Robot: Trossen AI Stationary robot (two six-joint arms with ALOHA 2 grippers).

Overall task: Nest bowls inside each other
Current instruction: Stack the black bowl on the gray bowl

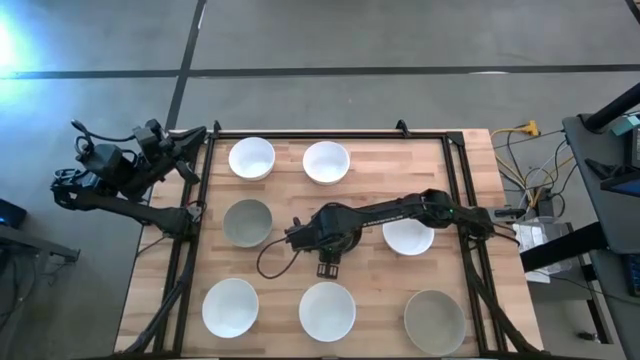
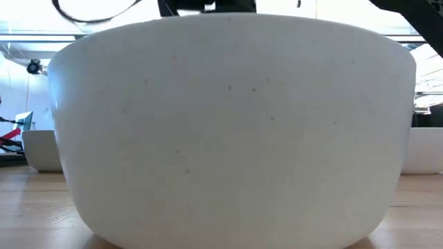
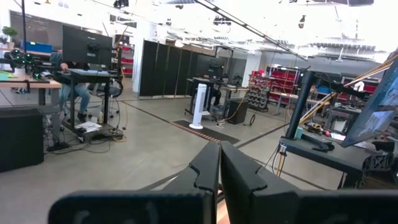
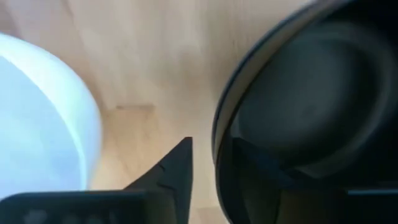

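Dark, smooth round bowl (image 4: 298, 112) — rim between the right hand's (image 4: 202, 180) parted fingers.

My left gripper (image 3: 219, 163) fingers pressed together, aimed into workshop, person seated at desk (image 3: 81, 74), white tower fan (image 3: 199, 107) w/ dark cabinets (image 3: 165, 68) behind

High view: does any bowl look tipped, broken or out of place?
Nothing stands out. The seven bowls in plain sight sit upright, whole, in tidy rows on the table. A dark bowl lies under the right pincer, its rim between the open fingers, also upright. The left arm waits beside the table.
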